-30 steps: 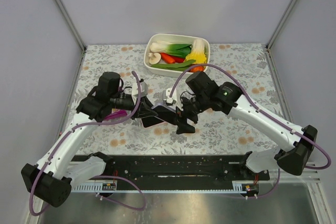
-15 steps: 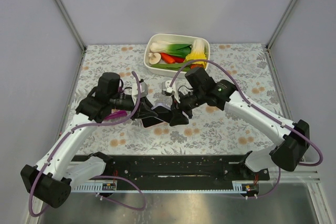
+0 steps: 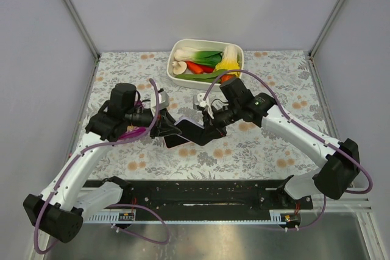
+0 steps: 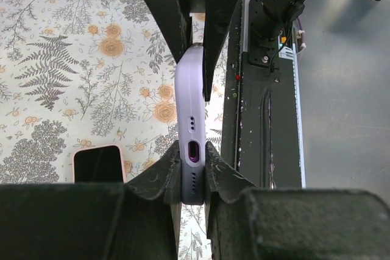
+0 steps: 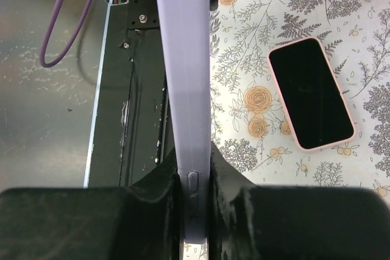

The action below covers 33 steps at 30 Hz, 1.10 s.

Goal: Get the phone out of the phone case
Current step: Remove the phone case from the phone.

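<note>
Case: lilac phone case (image 5: 183,59), edge-on, held off table (image 3: 268,150) btwn both arms, mid-table.
L jaws: narrow, clamped on case's port end.
R jaws: narrow, clamped on its button edge.
Table: floral cloth; pink-edged phone (image 5: 311,93) flat, screen up, near held case; veg tub (image 3: 206,41) at far edge.
Room: grey walls (image 3: 201,4), 2 metal posts (image 3: 73,10).

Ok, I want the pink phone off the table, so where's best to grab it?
Pinch the pink phone across its two long edges near the middle, coming straight down from above: it lies flat, screen up, so probably only those narrow sides offer grip.
</note>
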Motion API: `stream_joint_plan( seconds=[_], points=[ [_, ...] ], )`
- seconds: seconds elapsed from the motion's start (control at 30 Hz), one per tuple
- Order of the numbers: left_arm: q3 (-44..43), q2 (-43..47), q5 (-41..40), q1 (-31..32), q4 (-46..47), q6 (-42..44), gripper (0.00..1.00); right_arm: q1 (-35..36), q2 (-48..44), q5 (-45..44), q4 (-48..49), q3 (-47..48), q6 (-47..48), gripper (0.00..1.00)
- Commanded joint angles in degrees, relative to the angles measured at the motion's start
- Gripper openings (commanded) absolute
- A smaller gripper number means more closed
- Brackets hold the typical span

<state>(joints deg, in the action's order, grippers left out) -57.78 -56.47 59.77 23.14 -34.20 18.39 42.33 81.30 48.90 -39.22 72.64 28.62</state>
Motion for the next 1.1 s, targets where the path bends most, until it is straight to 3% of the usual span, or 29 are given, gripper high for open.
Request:
stream_joint_plan(
  seconds=[0.0, 0.13, 0.27, 0.3, 0.53, 0.63, 0.8, 0.97, 1.03, 1.07],
  points=[
    [-2.16, 0.39, 2.99, 0.42, 8.08, -1.07, 0.01, -0.75, -1.93, 2.60, 0.99, 0.22, -1.38, 0.00],
    [-1.90, -0.48, 3.69, 0.94, 10.02, -3.80, 0.29, -0.84, -2.02, 3.83, 0.81, 1.36, -2.25, 0.00],
    [-2.69, -1.80, 3.87, 2.26, 10.03, -4.24, 0.47, -0.84, -1.14, 4.53, 0.11, 3.38, -2.69, 0.00],
    [-2.86, -1.98, 3.78, 2.61, 10.11, -4.16, 0.58, -0.84, -0.97, 4.62, -0.06, 3.64, -2.78, 0.00],
    [-2.43, -3.47, 3.34, 3.67, 10.11, -3.36, 0.68, -0.84, -1.40, 4.71, -0.24, 4.26, -2.43, 0.00],
    [-2.51, -4.09, 3.60, 3.67, 10.37, -3.71, 0.60, -0.84, -1.49, 4.45, -0.24, 4.35, -2.34, 0.00],
    [-2.60, -4.53, 3.95, 3.76, 12.22, -6.17, 0.30, -0.84, -1.67, 3.48, 0.81, 3.83, -2.60, 0.00],
    [-1.99, -4.97, 4.04, 3.93, 12.31, -6.53, 0.18, -0.75, -2.81, 2.43, 4.15, 2.94, -4.54, 0.00],
    [-1.99, -5.06, 4.22, 3.85, 12.22, -6.88, 0.01, -0.84, -2.90, 1.63, 4.77, 2.94, -4.98, 0.00],
    [-2.07, -5.06, 4.30, 3.93, 12.22, -7.14, 0.00, -0.84, -2.99, 1.28, 5.03, 2.94, -5.24, 0.00]
  ],
)
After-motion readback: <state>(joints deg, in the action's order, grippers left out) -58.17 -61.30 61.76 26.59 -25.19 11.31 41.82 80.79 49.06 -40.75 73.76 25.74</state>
